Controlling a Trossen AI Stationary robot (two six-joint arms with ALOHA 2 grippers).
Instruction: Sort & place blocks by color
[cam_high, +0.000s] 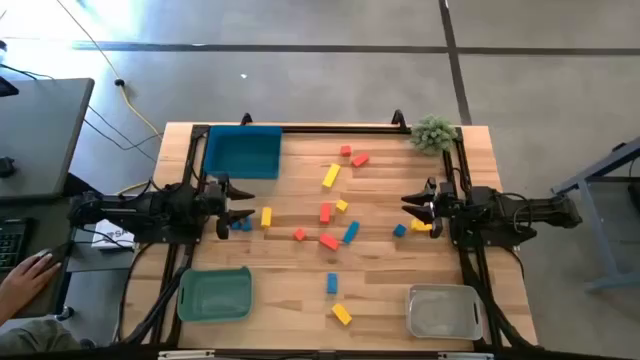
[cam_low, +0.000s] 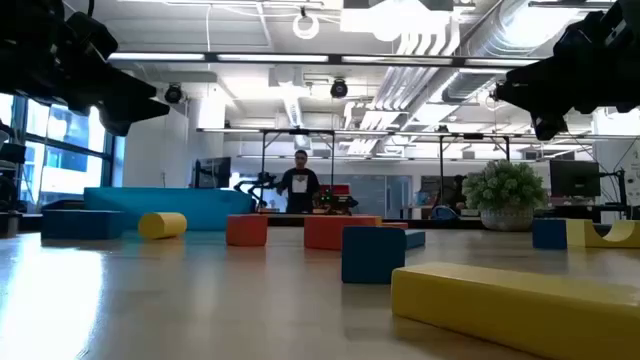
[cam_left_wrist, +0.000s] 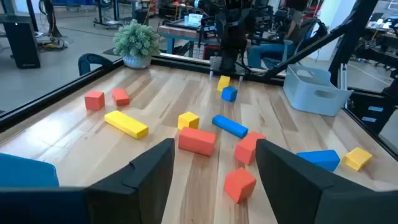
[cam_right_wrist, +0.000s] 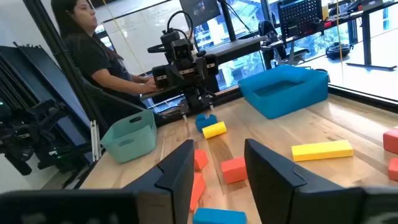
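Observation:
Several small red-orange, yellow and blue blocks lie flat and scattered over the middle of the wooden table, among them a yellow bar (cam_high: 331, 176), a red block (cam_high: 329, 241) and a blue bar (cam_high: 350, 232). My left gripper (cam_high: 237, 207) hovers open at the table's left side, high above a blue block (cam_high: 240, 225) and a yellow block (cam_high: 266, 217). In its wrist view the left gripper (cam_left_wrist: 214, 149) has empty fingers. My right gripper (cam_high: 413, 210) hovers open at the right side, high above a blue block (cam_high: 399, 230) and a yellow block (cam_high: 421, 226). Its wrist view shows the right gripper (cam_right_wrist: 219, 149) empty too.
A teal-blue tray (cam_high: 242, 152) sits at the far left, a green tray (cam_high: 214, 295) at the near left, a grey tray (cam_high: 444, 312) at the near right. A potted plant (cam_high: 433, 132) stands at the far right corner. A person's hand (cam_high: 28, 275) shows beyond the table's left.

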